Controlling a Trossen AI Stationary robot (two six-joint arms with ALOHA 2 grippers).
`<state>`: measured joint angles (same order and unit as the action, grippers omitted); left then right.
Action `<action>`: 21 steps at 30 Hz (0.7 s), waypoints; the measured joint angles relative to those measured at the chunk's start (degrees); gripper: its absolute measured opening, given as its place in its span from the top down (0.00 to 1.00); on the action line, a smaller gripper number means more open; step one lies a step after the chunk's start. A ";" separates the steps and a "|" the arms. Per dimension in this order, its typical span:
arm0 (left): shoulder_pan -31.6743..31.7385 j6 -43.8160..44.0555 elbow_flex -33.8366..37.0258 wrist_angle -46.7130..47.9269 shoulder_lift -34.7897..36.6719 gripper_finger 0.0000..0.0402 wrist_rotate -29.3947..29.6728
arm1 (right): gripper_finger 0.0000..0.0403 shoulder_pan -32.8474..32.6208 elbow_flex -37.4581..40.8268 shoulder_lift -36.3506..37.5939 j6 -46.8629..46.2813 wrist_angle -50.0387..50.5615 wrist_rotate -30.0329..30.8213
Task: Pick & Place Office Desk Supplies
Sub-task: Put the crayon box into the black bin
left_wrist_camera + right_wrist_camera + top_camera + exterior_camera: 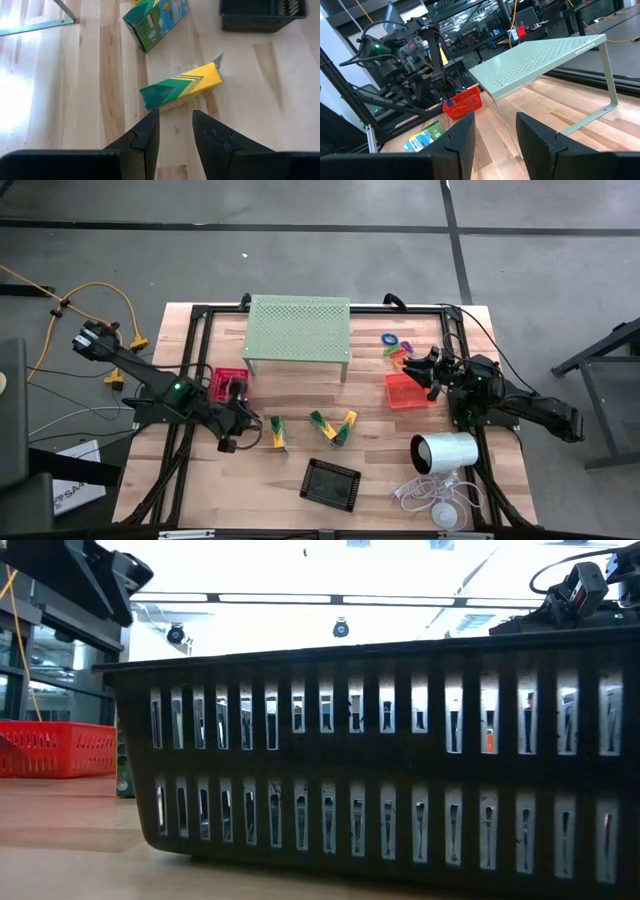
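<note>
Fingers (145, 142) parted, left gripper (175, 131) near yellow-green box (181, 87); black tray (331, 483) empty.

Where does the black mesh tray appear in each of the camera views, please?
High view: black mesh tray at bottom centre.
Low view: its slotted wall fills most of the picture.
Left wrist view: top right corner.
Right wrist view: not in it.
Shared landmark: the red mesh tray, in the high, low and right wrist views.

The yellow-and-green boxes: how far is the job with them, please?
Nothing looks done: three yellow-and-green boxes lie loose on the table, and the black tray looks empty. In hand: the left gripper, open, points at one box. The right gripper holds nothing.
</note>
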<state>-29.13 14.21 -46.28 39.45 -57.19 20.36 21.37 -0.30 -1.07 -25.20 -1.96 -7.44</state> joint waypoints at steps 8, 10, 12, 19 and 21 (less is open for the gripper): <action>7.21 -9.17 -2.29 -6.44 -7.83 0.73 -8.40 | 0.68 0.01 0.00 0.01 0.01 0.00 0.00; 9.01 -11.22 -4.77 -6.24 -10.50 0.73 -10.19 | 0.68 0.01 0.00 0.01 0.01 -0.01 0.00; 10.47 -13.66 -7.91 -4.63 -13.37 0.73 -11.94 | 0.68 0.00 -0.01 0.00 0.01 0.00 0.00; 13.04 -23.97 -19.00 3.67 -22.35 0.73 -14.32 | 0.68 0.00 0.00 -0.01 0.00 0.00 0.00; 12.90 -27.23 -21.13 6.05 -23.93 0.73 -14.47 | 0.68 -0.01 0.00 -0.01 0.01 0.00 0.00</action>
<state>-16.23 -13.02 -67.41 45.50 -81.12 5.89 21.37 -0.30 -1.08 -25.19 -1.96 -7.44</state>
